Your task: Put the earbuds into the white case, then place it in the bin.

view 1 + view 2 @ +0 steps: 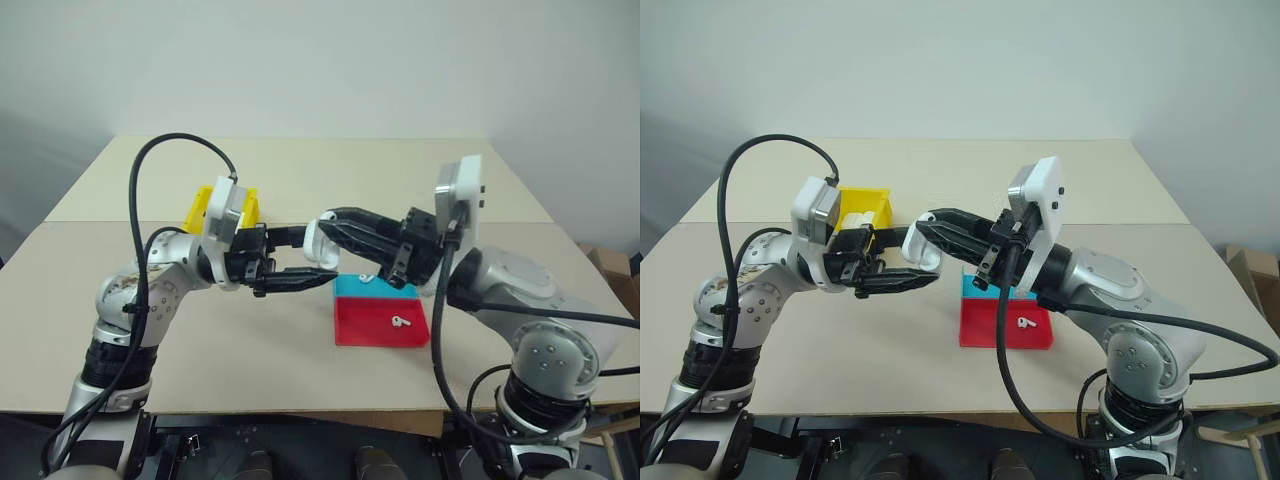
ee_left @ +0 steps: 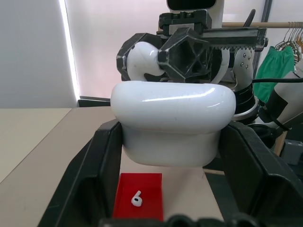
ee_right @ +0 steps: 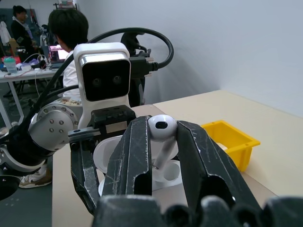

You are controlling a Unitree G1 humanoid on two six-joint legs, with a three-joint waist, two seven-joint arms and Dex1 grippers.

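One earbud (image 3: 162, 126) is pinched between the fingers of the right gripper (image 3: 163, 142), bulb upward and stem pointing down toward the white case (image 2: 173, 123). The case is clamped between the fingers of the left gripper (image 2: 173, 156), held in the air above the middle of the table (image 1: 300, 180), its lid (image 3: 106, 149) swung open. In the right wrist view the stem tip sits at or just inside the case's open top; whether it touches the socket cannot be told, since the right fingers (image 3: 135, 161) cover most of the case. In the head views the case is only partly hidden where the two grippers meet.

A second earbud (image 1: 401, 322) lies loose on the red part of a red-and-blue tray (image 1: 350, 325), near the table's front edge and below the right gripper. A small white item (image 1: 367, 279) on the tray's blue part is half covered by the right gripper and cannot be identified.

The bin (image 1: 862, 207) stands toward the table's left side, behind the left gripper; the left wrist camera housing (image 1: 816, 215) hides part of it, and its contents are hard to make out.

The table's far half and front left area lie open. A person (image 3: 66, 33) sits in the background of the right wrist view, beyond the left arm.
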